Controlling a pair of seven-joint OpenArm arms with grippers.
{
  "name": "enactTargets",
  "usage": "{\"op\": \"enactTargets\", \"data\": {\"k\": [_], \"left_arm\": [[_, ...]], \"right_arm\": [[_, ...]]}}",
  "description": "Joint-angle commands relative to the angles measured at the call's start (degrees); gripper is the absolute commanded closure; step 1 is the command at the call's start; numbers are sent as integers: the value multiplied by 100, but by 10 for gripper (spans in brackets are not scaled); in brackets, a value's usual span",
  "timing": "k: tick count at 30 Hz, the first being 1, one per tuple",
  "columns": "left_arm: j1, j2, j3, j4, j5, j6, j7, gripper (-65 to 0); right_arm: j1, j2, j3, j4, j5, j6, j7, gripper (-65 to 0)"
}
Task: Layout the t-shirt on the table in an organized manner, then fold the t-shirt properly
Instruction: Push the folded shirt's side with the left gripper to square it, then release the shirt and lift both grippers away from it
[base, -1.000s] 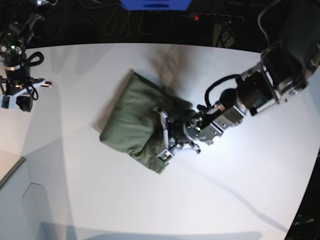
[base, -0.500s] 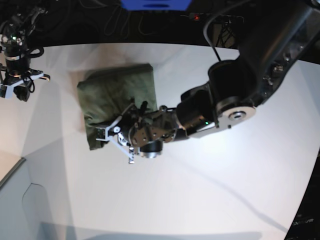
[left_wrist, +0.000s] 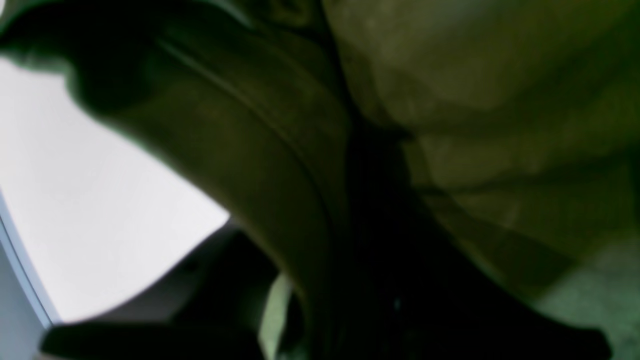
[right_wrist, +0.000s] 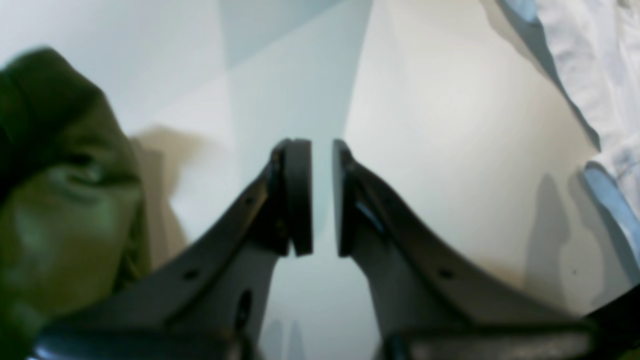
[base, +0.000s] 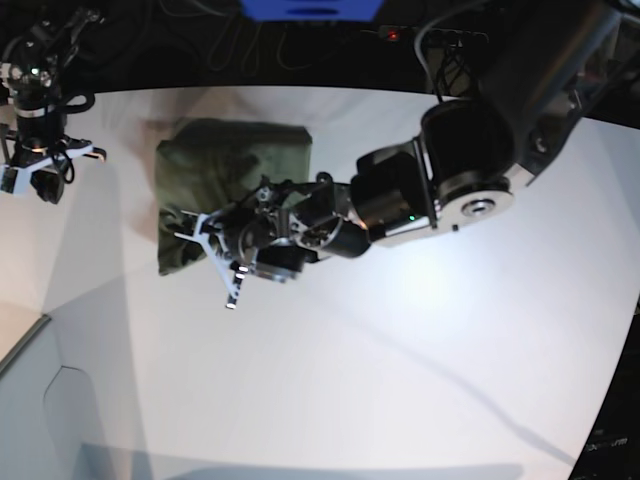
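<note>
Folded olive-green cotton t-shirt (base: 230, 170) on the smooth white table (base: 420, 370) toward its far left, left gripper (base: 215, 262) at the shirt's near edge — its grip cannot be told, right gripper (right_wrist: 322, 195) aside, empty, jaws narrowly parted.

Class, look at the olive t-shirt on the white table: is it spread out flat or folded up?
Folded. The t-shirt lies as a compact rectangular bundle on the table, no sleeves or collar spread out.

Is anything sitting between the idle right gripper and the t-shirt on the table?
Nothing visible. Only bare table lies between the right gripper and the t-shirt. The left gripper is at the shirt's near edge.
</note>
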Motion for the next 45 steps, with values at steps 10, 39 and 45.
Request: {"op": "enactTargets", "data": {"k": [10,39,45], "left_arm": [[122,25,39,32,-3,-347,153,-39],[227,-581,-3311,2634,1808,-391,935,-339],[922,-1100,-5227,3715,1782,-391,1454,-339]], "right_arm": [[16,46,9,120,77,50,110,-69],[-546,-322,-1090,841,77,50,101,-41],[-845,-322,-1784,656,77,33,136,0]]}}
